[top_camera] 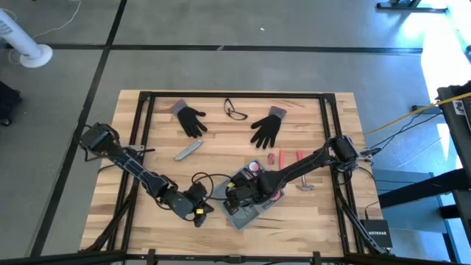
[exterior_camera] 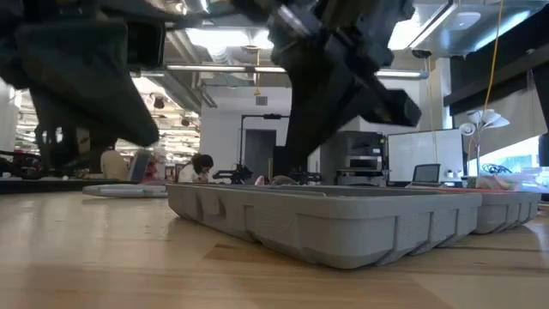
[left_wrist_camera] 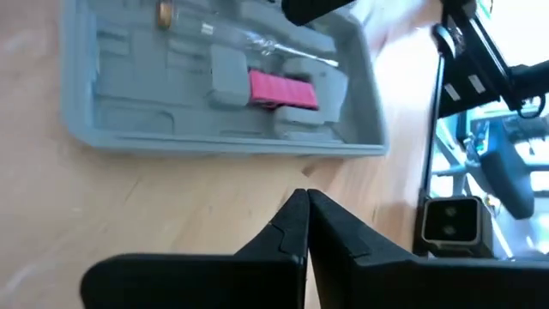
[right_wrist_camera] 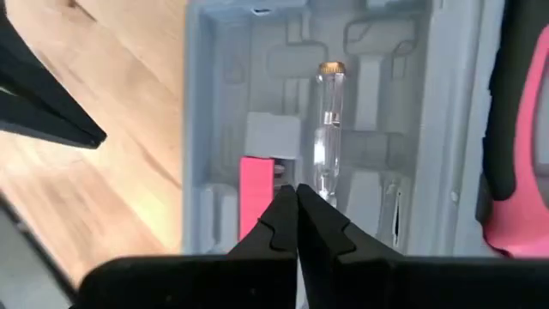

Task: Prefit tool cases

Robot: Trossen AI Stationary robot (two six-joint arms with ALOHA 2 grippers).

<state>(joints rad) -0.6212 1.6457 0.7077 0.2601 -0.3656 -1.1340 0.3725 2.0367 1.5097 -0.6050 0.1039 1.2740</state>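
Note:
The blue-grey tool case lies open near the table's front edge, flat on its underside. In its moulded recesses lie a clear-handled tool and a pink piece. My right gripper is shut and hangs just above the case's inside, slanting down. Nothing shows between its fingers. The clear tool's near end runs behind one fingertip. My left gripper is shut over bare wood, just left of the case.
Two black gloves, glasses and a slim grey bar lie toward the far side. Small red tools and a hammer lie to the right of the case. A pink-and-black tool sits beside the recesses.

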